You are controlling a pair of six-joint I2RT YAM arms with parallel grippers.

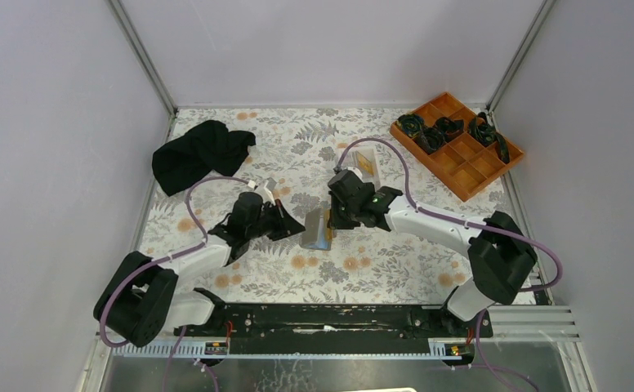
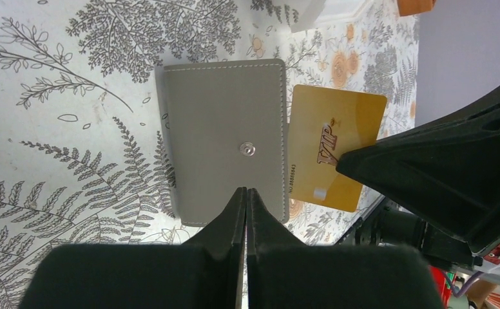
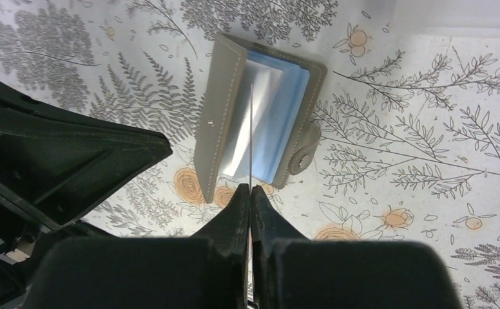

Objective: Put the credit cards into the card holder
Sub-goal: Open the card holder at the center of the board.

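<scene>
The left jaws are pressed together, tips over the near edge of the grey card holder (image 2: 221,122) on the floral counter (image 2: 60,167). The right jaws pinch the gold VIP card (image 2: 337,138), its edge slipped between the holder's part-open covers. An orange compartment tray (image 1: 469,171) sits far right.

Left arm (image 1: 207,255) and right arm (image 1: 428,222) reaching inward, wrists angled down, both jaws closed, tips close together
</scene>
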